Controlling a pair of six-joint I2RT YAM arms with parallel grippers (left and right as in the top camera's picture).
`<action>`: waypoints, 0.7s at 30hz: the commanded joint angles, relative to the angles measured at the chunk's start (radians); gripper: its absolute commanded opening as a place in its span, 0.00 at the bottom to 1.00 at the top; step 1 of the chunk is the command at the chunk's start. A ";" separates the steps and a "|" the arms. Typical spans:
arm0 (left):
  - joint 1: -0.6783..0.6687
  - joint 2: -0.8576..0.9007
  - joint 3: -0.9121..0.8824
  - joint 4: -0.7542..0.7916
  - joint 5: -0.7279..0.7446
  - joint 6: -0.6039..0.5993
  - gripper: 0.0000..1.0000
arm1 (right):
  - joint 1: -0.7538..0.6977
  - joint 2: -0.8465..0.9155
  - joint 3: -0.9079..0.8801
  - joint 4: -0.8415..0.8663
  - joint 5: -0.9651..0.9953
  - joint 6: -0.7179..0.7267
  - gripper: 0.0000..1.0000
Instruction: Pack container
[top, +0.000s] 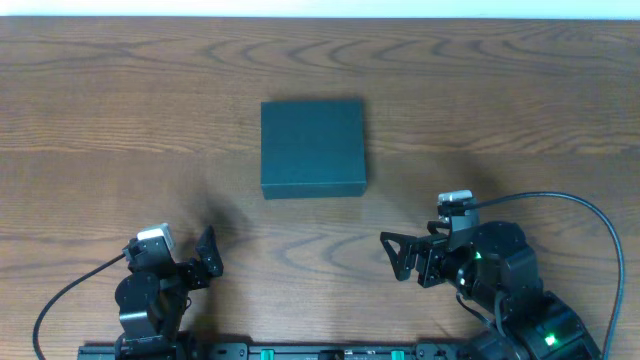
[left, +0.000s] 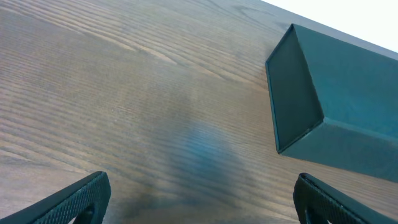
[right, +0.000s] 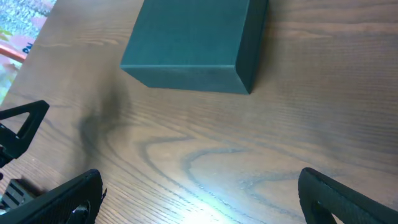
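The container (top: 313, 146) is a dark green square box, lid shut, lying flat at the middle of the wooden table. It shows at the upper right of the left wrist view (left: 333, 109) and at the top of the right wrist view (right: 196, 43). My left gripper (top: 207, 252) is open and empty near the front left, well short of the box; its fingers frame bare wood (left: 202, 199). My right gripper (top: 400, 256) is open and empty at the front right, below the box's right corner; its fingers also frame bare wood (right: 202, 196).
The wooden table (top: 120, 110) extends to both sides of the box. In the right wrist view the left gripper's black finger (right: 22, 124) shows at the left edge, and colourful packaging (right: 18, 31) lies at the far upper left.
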 joint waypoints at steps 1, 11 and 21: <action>0.000 -0.006 -0.014 0.002 0.004 0.003 0.95 | -0.005 0.000 0.006 -0.002 0.012 -0.008 0.99; 0.000 -0.006 -0.014 0.002 0.004 0.003 0.95 | -0.005 0.000 0.006 -0.002 0.012 -0.008 0.99; 0.000 -0.006 -0.014 0.002 0.004 0.003 0.95 | -0.005 -0.005 0.004 -0.026 0.083 -0.102 0.99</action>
